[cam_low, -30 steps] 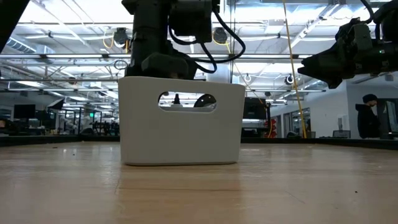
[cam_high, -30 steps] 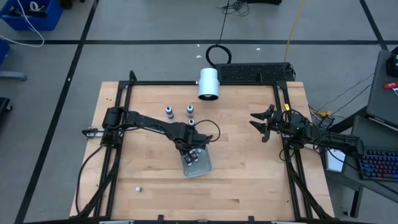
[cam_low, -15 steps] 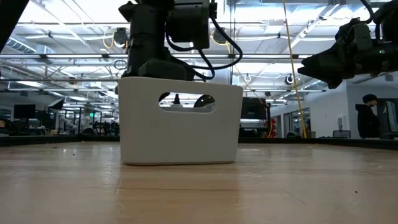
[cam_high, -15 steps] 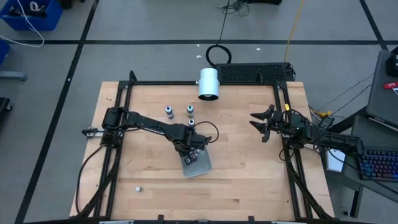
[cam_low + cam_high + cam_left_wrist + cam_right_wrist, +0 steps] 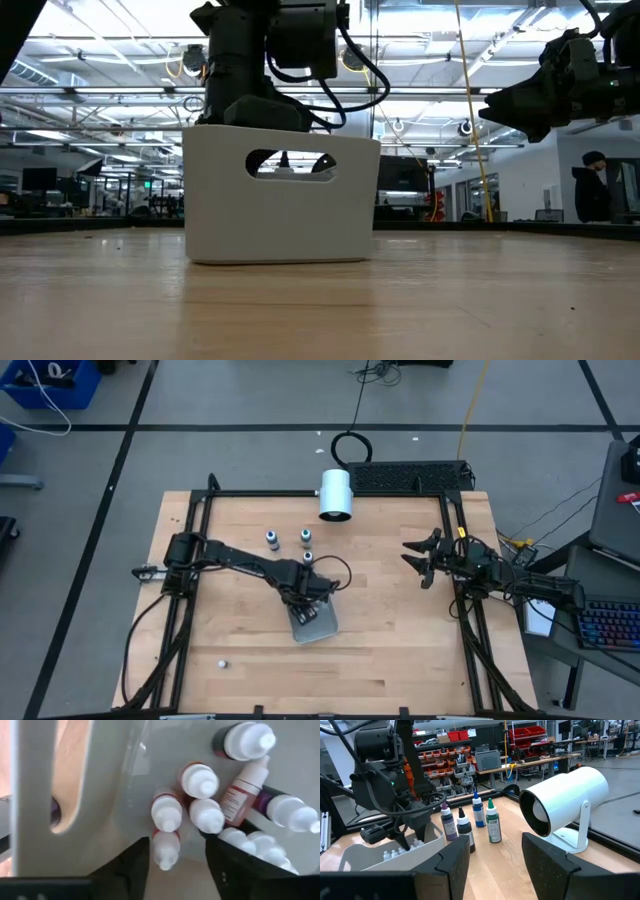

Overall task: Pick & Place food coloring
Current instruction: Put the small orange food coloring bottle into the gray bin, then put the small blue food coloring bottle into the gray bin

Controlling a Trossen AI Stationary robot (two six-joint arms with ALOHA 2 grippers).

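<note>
Left wrist view: left gripper (image 5: 175,865) hangs inside the white bin (image 5: 30,795), fingers (image 5: 127,870) apart, nothing between them. One bottle (image 5: 165,849) with a white dropper tip lies in the gap just below the fingertips, not pinched; whether it touches either finger, cannot tell. Around it more bottles lie in a heap on the bin floor (image 5: 200,780), white tips up, red and dark bodies, several touching each other.

High view: left gripper (image 5: 308,603) is over the bin (image 5: 318,624) near table (image 5: 400,650) centre. Three bottles (image 5: 272,539) stand upright on the table behind the bin, near a white cylinder (image 5: 335,495). Small white-capped bottle (image 5: 221,662) sits near the front left edge. Right gripper (image 5: 418,558) waits at the right side of the table, well apart from the bin.

Right wrist view: right gripper (image 5: 495,855) fingers (image 5: 442,865) apart, empty. Four bottles show standing near the bin: purple (image 5: 448,824), black (image 5: 465,832), blue (image 5: 478,811), green (image 5: 493,823).

Low view: bin (image 5: 280,205) with handle cutout, left arm coming down into it.
</note>
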